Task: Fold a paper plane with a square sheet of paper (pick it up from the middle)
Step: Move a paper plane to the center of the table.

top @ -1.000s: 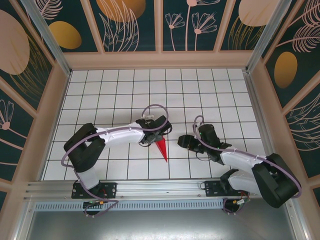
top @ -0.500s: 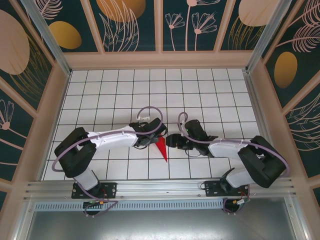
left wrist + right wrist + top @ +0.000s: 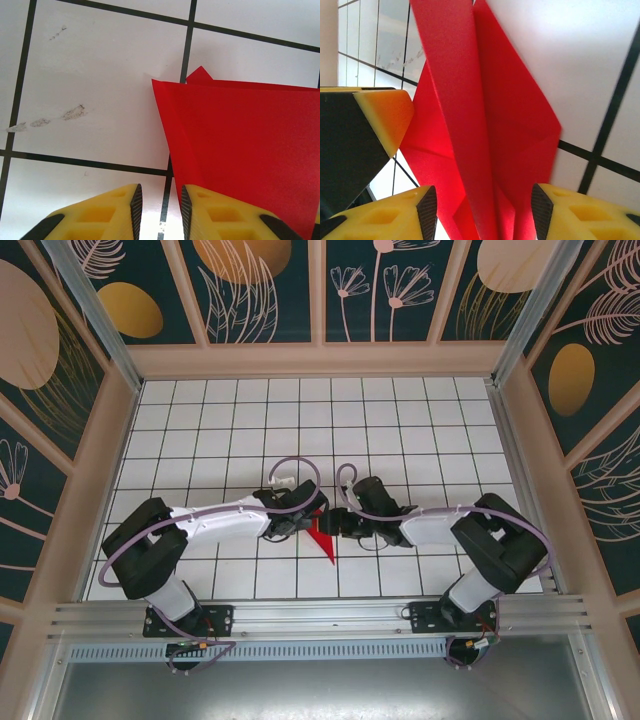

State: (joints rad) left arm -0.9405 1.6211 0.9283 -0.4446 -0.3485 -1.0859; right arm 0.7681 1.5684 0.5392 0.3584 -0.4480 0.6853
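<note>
1. The left gripper (image 3: 159, 196) has its jaws a narrow slit apart, bare tile showing between them. It holds nothing, and one finger sits at the red edge.
2. The right gripper (image 3: 484, 200) stands roughly half open and straddles the raised centre fold. Its pads do not visibly grip it.
3. The paper plane (image 3: 322, 535) lies on the gridded table (image 3: 200, 420) between both grippers, tip toward the near edge.
4. Likely risks:
   - A pinch off the crease could skew or crush the fold.
   - A finger dragging the edge could slide the thin paper.
   - The two wrists are close enough to collide.
</note>
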